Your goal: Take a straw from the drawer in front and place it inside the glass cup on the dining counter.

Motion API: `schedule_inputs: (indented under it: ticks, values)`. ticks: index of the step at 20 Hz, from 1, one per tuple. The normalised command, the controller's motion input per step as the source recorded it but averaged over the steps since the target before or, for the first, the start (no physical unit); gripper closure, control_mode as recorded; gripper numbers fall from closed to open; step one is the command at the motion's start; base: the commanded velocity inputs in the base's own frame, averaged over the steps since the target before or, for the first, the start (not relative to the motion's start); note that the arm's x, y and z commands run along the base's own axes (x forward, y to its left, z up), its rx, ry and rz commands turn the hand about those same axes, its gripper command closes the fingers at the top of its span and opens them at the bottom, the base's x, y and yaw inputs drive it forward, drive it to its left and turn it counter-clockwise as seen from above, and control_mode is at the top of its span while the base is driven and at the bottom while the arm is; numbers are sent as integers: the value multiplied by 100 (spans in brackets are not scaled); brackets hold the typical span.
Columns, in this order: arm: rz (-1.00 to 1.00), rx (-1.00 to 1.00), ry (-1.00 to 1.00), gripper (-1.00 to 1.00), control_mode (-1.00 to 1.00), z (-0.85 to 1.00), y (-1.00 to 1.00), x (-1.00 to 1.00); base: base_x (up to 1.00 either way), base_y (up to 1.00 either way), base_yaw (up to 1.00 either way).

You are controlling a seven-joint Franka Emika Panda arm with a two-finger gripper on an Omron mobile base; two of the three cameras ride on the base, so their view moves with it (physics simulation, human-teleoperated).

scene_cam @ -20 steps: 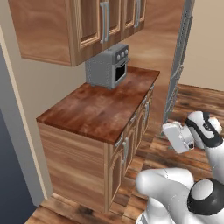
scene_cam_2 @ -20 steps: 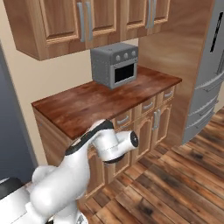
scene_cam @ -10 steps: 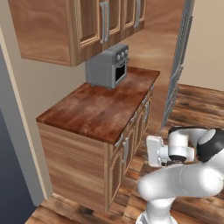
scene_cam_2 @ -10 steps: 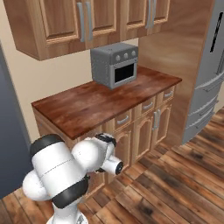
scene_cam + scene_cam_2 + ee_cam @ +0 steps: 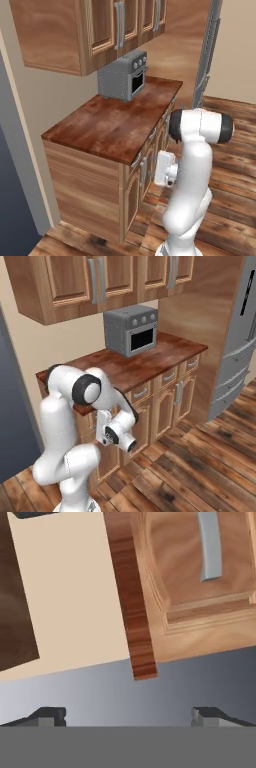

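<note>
**Item: drawer stage, straw fetch**

- **Step in hand:** approach to the drawer (image 5: 144, 391). Nothing is opened or picked up yet. By this judgement the task is at its very start.
- **Tool:** the gripper (image 5: 130, 716) has its jaws spread wide and holds nothing. In the hand view the two dark tips sit far apart, with wall, the countertop's edge and a panelled drawer front (image 5: 200, 607) ahead of them.
- **Arm:** it is folded low in front of the cabinet (image 5: 90, 190), with the hand at about drawer height, near the fronts but not touching them.
- **Task's thing, place:** the drawer sits shut in the top row directly under the countertop (image 5: 150, 363), below the grey toaster oven (image 5: 131, 331). It is the one closest to the hand.
- **Task's thing, lie:** the long axis runs level along the cabinet face, parallel to the countertop edge. The flat front faces out over the wooden floor (image 5: 200, 471) toward the robot, and the silver handle lies along the same axis.
- **Next move calls for:** turning the hand to face the front, closing on the handle, then pulling straight out, square to the cabinet face.
- **Straw:** presumably inside, so its lie cannot be told.
</note>
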Motion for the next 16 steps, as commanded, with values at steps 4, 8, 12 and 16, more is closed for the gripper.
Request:
schedule_inputs:
  ticks: [4, 8, 12, 16]
  values:
    - [14, 10, 0, -100, -100, -29, 0, 53, 0, 0, 0]
    - [11, 3, 0, -100, -100, -39, 0, 37, 0, 0, 0]
    - [3, 0, 0, -100, -100, -24, 0, 33, 0, 0, 0]
    - [2, 0, 0, -100, -100, -12, 1, 30, 0, 0, 0]
